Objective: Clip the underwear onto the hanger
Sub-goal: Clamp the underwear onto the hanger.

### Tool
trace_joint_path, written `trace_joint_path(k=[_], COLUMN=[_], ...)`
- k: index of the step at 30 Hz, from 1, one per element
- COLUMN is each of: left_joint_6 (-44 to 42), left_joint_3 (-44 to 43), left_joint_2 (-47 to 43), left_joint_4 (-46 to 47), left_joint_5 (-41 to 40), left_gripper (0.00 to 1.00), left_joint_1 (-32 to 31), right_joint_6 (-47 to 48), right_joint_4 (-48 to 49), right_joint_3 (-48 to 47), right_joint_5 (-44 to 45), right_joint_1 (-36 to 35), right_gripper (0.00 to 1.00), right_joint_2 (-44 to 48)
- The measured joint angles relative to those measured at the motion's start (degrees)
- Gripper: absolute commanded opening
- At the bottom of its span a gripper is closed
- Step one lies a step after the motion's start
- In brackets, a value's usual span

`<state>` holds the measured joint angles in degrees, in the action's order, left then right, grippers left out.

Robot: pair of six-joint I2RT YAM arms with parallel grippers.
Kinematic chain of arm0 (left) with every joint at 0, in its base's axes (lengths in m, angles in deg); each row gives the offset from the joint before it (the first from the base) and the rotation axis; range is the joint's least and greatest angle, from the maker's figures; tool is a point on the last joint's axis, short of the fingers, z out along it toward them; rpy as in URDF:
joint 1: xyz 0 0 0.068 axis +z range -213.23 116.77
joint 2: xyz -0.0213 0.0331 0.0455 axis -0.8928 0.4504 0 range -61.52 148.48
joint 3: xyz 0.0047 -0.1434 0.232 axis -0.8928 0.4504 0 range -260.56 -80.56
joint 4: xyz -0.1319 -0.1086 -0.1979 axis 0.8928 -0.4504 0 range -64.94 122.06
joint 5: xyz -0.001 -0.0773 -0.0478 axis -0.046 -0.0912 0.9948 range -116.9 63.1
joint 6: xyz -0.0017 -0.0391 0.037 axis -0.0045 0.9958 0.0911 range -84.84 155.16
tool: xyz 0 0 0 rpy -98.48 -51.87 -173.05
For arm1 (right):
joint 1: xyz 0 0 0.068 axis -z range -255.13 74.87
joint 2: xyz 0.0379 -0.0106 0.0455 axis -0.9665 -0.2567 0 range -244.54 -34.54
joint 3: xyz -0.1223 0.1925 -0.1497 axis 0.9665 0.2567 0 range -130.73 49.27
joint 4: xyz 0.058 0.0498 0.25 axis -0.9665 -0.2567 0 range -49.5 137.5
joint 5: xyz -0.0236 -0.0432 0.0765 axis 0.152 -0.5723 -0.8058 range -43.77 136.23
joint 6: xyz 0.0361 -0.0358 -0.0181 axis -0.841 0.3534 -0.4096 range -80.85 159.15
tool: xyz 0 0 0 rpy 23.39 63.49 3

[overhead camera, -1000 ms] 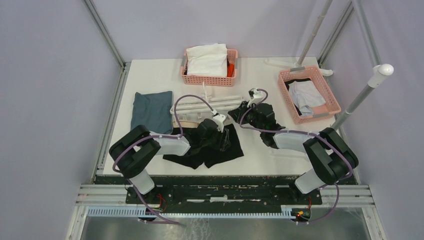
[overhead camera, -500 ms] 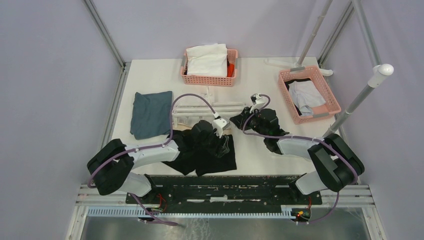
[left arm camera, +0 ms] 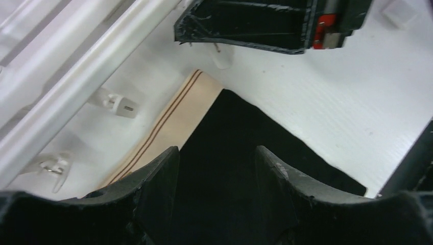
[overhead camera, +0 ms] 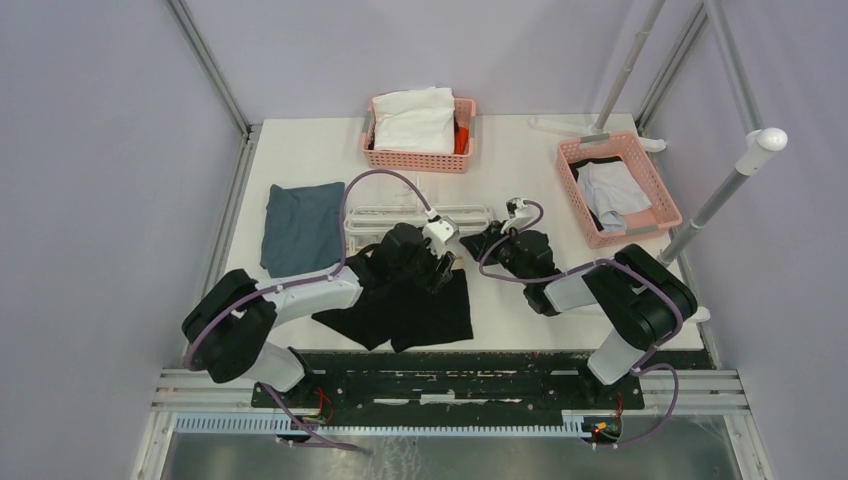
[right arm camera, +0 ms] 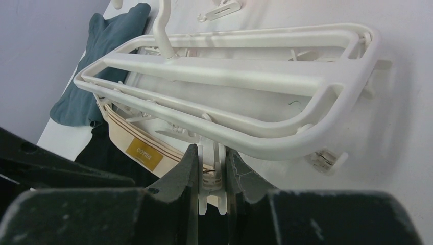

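My left pincer [left arm camera: 217, 166] stands spread over the black underwear [left arm camera: 245, 135], which lies flat on the tabletop [left arm camera: 332, 102]. My right pincer [right arm camera: 212, 152] pinches a white clip [right arm camera: 210, 194] under the near rail of the hanger [right arm camera: 230, 76], which lies just beyond, overlapping the tan waistband [right arm camera: 148, 145].

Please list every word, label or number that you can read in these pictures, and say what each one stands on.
"COTTON": on the gold label on the waistband of the underwear.
Nothing else can be read: the hanger and the baskets show no legible print in any view.
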<state>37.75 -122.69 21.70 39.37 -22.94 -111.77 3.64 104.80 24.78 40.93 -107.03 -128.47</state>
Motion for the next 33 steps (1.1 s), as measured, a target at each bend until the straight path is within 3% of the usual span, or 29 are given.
trace_joint_path(k=[5,12,22,33], left_joint_6=[-5.07,-13.51,-20.52,-34.03], left_joint_3=[-0.26,-0.9,-4.11,-16.98], left_joint_2=[3.19,6.12,6.97,13.57], left_joint_4=[0.5,0.5,1.9,-11.96], left_joint_5=[1.62,9.88,18.51,24.65], left_gripper=[0.63,0.68,0.73,0.72], left_joint_1=[2.89,8.39,9.53,10.93], right_joint_6=[-0.52,2.19,4.39,6.47], right_joint_4=[3.23,2.12,0.87,-0.83], right_joint_3=[0.39,-0.46,-2.86,-3.8], right_joint_5=[2.38,3.28,1.16,-0.59], right_joint_1=[-0.48,-0.46,0.15,0.2], right_gripper=[0.0,0.01,0.01,0.01], right_joint_2=[-1.42,-1.51,-2.78,-2.75])
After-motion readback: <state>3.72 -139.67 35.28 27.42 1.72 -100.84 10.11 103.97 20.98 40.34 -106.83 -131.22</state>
